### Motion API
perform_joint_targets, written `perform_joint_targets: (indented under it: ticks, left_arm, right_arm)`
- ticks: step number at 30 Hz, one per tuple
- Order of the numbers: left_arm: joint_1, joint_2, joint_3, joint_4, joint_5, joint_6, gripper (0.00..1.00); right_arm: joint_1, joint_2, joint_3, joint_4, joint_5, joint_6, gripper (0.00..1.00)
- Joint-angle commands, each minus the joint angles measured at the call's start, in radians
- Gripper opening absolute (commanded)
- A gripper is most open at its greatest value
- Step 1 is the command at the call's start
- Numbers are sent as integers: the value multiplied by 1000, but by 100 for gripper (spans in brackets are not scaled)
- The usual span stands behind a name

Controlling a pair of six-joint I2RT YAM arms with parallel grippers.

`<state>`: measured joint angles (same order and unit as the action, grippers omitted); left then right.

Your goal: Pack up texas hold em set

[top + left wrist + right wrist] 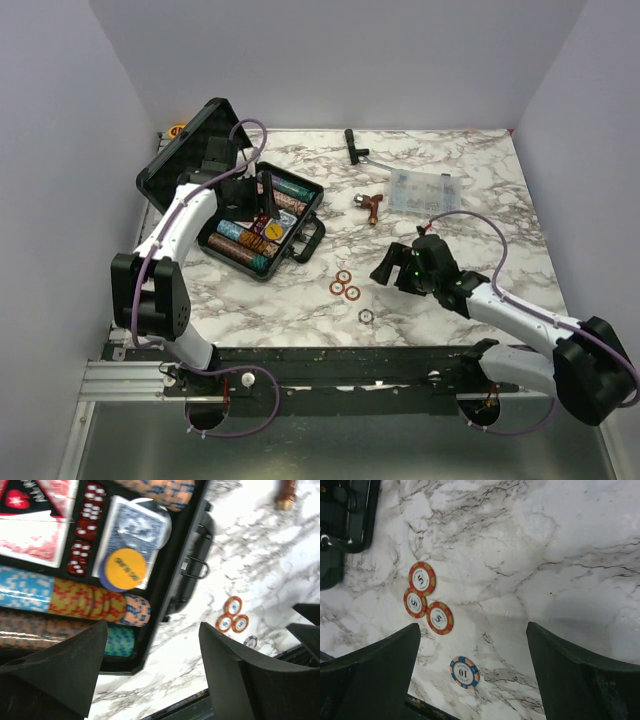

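Left wall: plain pale lilac-grey panel, meeting a like back wall.
Case: black, open on the table's left part, lid tilted up toward the left wall.
Inside case: chip rows, red dice, blue deck with a yellow chip lying on it.
Left claw: above the open case, fingers wide apart, holding nothing.
Table: white marble pattern with grey veins; black rail along the near edge.
Loose chips: three red ones touching, on the marble just right of the case; a blue chip nearer the rail.
Right claw: above bare marble right of them, wide, empty.
Box: clear, toward the back right.
Right wall: same pale panel.
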<state>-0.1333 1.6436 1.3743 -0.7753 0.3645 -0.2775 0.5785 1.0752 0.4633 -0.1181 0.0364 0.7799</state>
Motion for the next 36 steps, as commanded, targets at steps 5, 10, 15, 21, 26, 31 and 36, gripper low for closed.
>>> perform_joint_targets:
  ticks: [5, 10, 15, 21, 26, 31, 36]
  left_arm:
    - [-211, -132, -131, 106, -11, -61, 77]
    - [-293, -194, -211, 178, -3, -120, 82]
    - [-384, -272, -333, 294, -2, -191, 82]
    - [-429, -413, -497, 404, -39, -305, 82]
    - [-432, -580, -583, 426, -135, -359, 84]
    - [-433, -681, -654, 435, -145, -379, 84]
    - [-433, -724, -692, 416, -134, -371, 84]
  right_arm:
    - [20, 113, 69, 5, -159, -78, 90]
    - [83, 140, 117, -105, -106, -81, 99]
    - [137, 122, 113, -180, -48, -59, 100]
    - [225, 172, 143, -280, 53, 19, 91]
    - [341, 314, 243, -400, 187, 118, 85]
    - [446, 435, 337, -453, 282, 189, 80]
    - [547, 571, 437, -582, 359, 284, 77]
